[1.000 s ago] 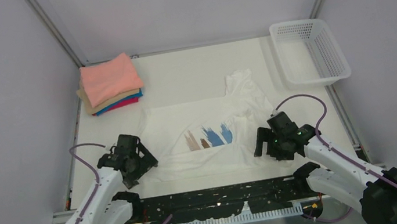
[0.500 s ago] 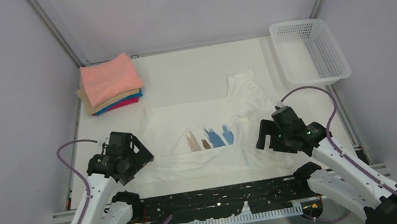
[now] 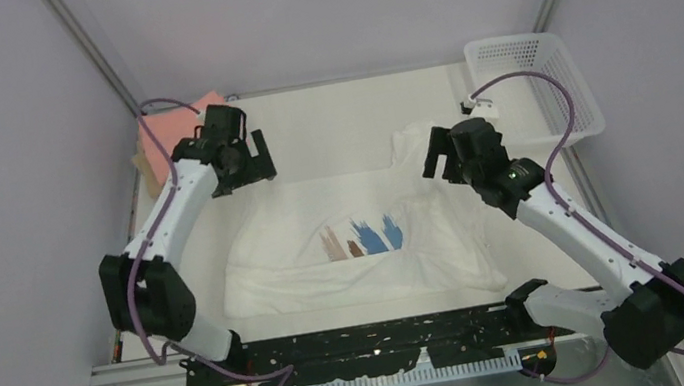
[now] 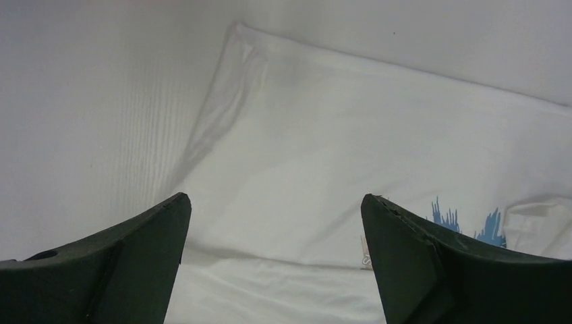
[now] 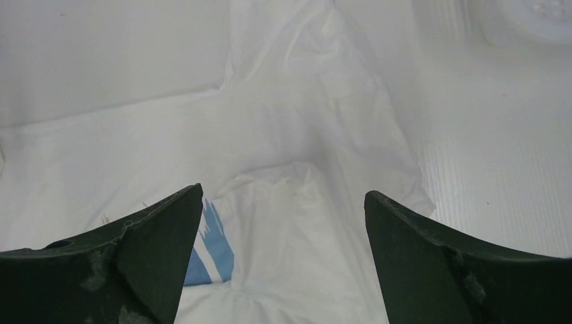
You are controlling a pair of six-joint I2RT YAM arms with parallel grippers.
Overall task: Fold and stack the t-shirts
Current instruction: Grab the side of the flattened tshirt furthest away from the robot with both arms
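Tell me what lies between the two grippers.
Top view: bare table from the left gripper, then a rumpled part of the white t-shirt beside the right gripper.

Bare table [image 3: 327, 114] runs along the far edge between the folded stack [image 3: 178, 130] at far left and the basket [image 3: 511, 41] at far right. The spread shirt [image 3: 359, 271] fills the middle.

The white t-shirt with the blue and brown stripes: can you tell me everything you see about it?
The white t-shirt is soft, wrinkly cloth, lying spread on the white table. Its chest print has tan, brown and blue brush strokes. A fold line runs across it near the front edge, and one rumpled sleeve sticks out at the far right. The left gripper hovers open by its far left corner, the right gripper open by the sleeve; neither holds it.
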